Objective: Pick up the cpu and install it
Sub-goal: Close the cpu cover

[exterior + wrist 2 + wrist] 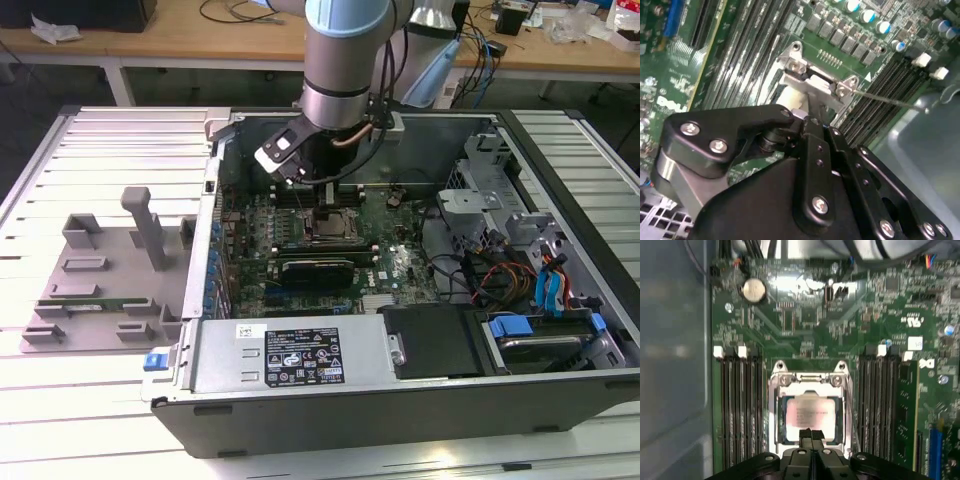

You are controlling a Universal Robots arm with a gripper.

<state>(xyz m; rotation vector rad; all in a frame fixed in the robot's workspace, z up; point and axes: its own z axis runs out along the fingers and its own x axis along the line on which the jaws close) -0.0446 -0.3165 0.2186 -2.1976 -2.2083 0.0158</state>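
Your gripper (810, 436), fingers together, is over the cpu (809, 412). It lies flat inside the socket frame (774, 410), memory slots (737, 410) flanking

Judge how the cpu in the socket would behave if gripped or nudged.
Probably stiff: the cpu looks like a flat metal-topped square. Likely slippery, given its shiny top. It should not roll or tip, lying flat inside the socket frame.

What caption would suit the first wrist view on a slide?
Gripper over the cpu lying inside the socket frame.
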